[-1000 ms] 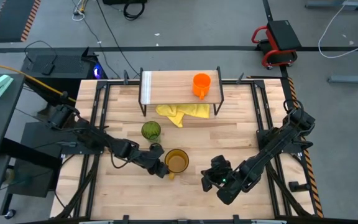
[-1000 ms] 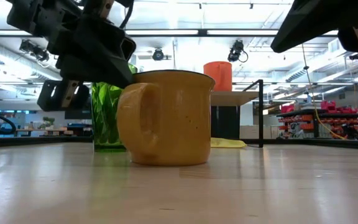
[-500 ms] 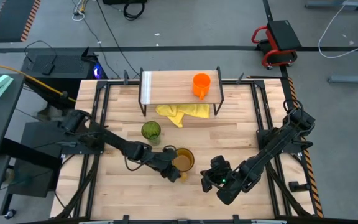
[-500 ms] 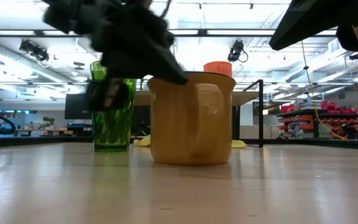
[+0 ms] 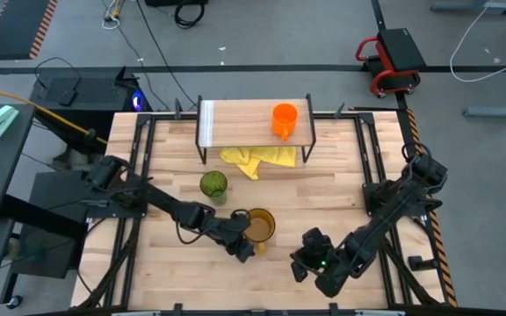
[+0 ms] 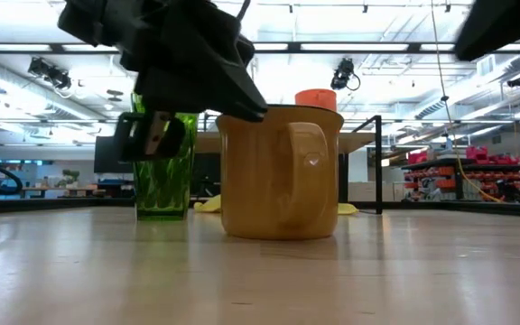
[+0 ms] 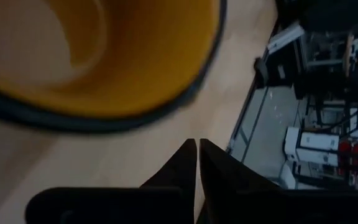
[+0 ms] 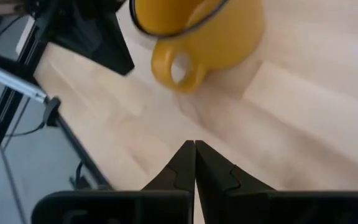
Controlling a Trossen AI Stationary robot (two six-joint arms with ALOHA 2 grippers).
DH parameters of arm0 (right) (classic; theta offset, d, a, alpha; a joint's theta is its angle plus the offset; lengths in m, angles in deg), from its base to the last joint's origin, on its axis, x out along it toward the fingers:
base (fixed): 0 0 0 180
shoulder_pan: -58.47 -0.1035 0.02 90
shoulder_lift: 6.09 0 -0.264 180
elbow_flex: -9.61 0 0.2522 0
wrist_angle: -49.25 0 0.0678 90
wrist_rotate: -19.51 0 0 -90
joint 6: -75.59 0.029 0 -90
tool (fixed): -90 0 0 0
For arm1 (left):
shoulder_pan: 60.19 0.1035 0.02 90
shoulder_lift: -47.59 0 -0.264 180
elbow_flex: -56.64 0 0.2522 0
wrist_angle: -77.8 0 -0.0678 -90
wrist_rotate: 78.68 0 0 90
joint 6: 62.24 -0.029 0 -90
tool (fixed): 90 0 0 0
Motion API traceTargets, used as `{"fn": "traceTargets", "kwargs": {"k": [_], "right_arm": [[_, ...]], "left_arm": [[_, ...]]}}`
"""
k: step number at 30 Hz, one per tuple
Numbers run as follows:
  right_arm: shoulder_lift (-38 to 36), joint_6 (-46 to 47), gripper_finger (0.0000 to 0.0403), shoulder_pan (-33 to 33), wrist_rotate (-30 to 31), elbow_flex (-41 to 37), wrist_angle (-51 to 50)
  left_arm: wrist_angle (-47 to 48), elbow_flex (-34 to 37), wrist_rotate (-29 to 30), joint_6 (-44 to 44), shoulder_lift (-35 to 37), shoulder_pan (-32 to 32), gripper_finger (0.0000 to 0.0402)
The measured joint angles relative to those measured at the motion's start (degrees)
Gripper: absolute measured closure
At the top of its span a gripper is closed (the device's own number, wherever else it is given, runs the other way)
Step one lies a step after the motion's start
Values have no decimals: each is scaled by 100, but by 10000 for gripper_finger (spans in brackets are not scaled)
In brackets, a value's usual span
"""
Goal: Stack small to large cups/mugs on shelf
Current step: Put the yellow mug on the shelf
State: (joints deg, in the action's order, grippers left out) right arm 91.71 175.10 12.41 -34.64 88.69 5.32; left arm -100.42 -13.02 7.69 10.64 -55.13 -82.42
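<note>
Mug work up front: the left tool (image 5: 246,248), tips pressed together and empty, sits just beside the amber-yellow mug (image 5: 259,226) on the tabletop (image 5: 341,184). The right tool (image 5: 301,263) waits nearby, also closed. Green tumbler (image 5: 213,185) stands behind. Farther back, only the orange mug (image 5: 285,120) is on the shelf (image 5: 235,121).

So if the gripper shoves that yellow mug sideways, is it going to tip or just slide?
Probably slide: the yellow mug stands upright on a wide flat base on the smooth table. It looks rigid and empty, so likely light. A push on its handle may spin it rather than tip it.
</note>
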Motion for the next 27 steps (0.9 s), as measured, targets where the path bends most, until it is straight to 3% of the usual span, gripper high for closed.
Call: {"fn": "traceTargets", "kwargs": {"k": [10, 15, 20, 27], "right_arm": [[0, 1033, 378, -720, -89, 0, -24], [-1, 1486, 373, -883, 276, 0, 9], [-2, 1353, 373, -884, 313, -2, 269], [-4, 832, 378, -763, 311, -4, 522]], "left_arm": [[-4, 0, -83, 38, 29, -320, 385], [-23, 6, -67, 18, 95, -344, 380], [65, 4, -17, -40, 243, -367, 381], [1252, 8, 217, -163, 710, -577, 392]]}}
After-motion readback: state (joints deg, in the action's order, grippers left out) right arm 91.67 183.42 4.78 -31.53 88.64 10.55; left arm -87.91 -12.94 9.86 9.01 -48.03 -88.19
